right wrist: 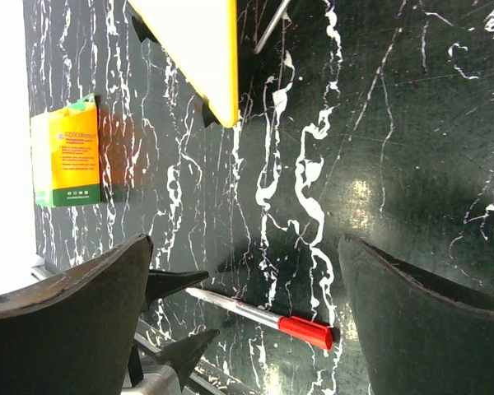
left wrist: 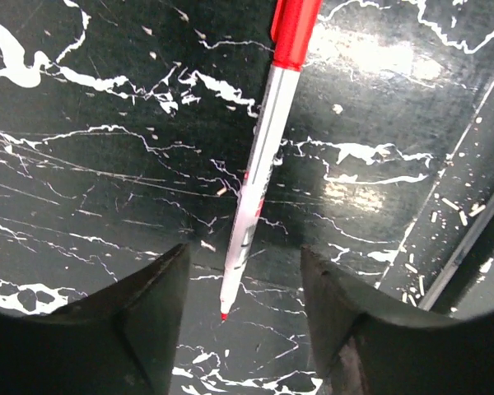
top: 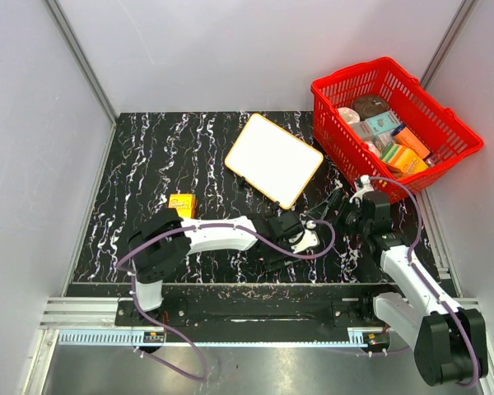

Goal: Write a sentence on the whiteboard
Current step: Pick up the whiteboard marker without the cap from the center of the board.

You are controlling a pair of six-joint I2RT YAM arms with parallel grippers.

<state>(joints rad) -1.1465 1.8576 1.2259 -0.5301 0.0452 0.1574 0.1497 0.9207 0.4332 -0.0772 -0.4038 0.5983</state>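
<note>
Left gripper (left wrist: 243,271) is held parted astride the red marker (left wrist: 259,156), untouched | right gripper (right wrist: 245,247) is spread wide nearby | whiteboard (top: 273,160) is laid blank farther out, mid-table | risk: marker may be rolled or skewed if pinched off-centre.

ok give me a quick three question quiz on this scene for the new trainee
1. True or false: the whiteboard is blank.
2. Where is the red marker? A in the basket; B on the table, within the left gripper; C on top of the board.
3. Fill in: the right gripper is ___ (open/shut).

Key: 1 true; 2 B; 3 open.
</note>
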